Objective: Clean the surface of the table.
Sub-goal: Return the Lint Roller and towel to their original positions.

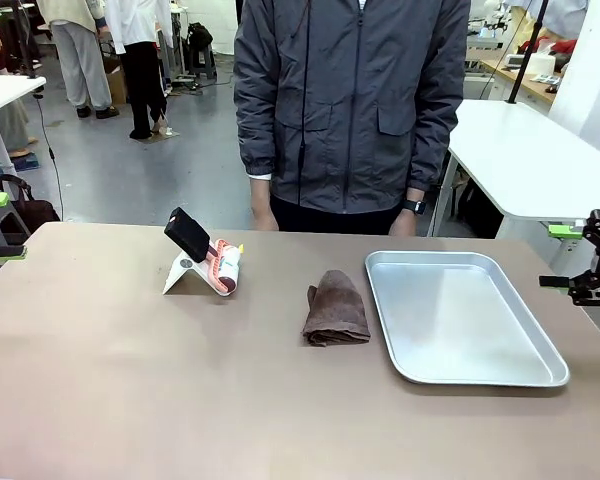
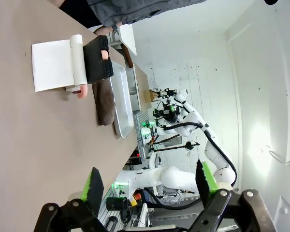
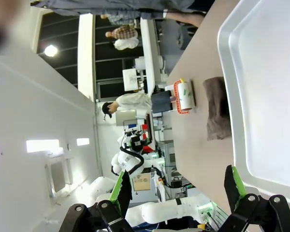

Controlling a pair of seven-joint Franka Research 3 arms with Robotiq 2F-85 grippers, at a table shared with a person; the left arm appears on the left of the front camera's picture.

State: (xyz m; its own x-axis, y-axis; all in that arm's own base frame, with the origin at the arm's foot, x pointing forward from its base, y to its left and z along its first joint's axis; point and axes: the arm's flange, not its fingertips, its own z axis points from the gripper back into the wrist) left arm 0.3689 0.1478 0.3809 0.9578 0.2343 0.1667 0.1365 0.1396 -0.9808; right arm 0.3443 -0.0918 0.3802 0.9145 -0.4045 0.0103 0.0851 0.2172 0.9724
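The tan-brown table (image 1: 130,380) carries a folded brown cloth (image 1: 336,310) near its middle. My left gripper (image 1: 0,225) hangs open at the table's far left edge, well away from the cloth. My right gripper (image 1: 560,256) is open off the right edge, beside the steel tray (image 1: 460,315). In the left wrist view the open gripper (image 2: 149,186) holds nothing, with the table (image 2: 29,135) and the cloth (image 2: 105,101) beyond it. The right wrist view has the open gripper (image 3: 178,188) empty too, the cloth (image 3: 217,108) lying next to the tray (image 3: 266,96).
A white piece with a black brush (image 1: 188,234) and a red-and-white tube (image 1: 226,268) sits left of the cloth. A person in a grey jacket (image 1: 350,100) stands at the far edge. A white table (image 1: 530,160) lies back right.
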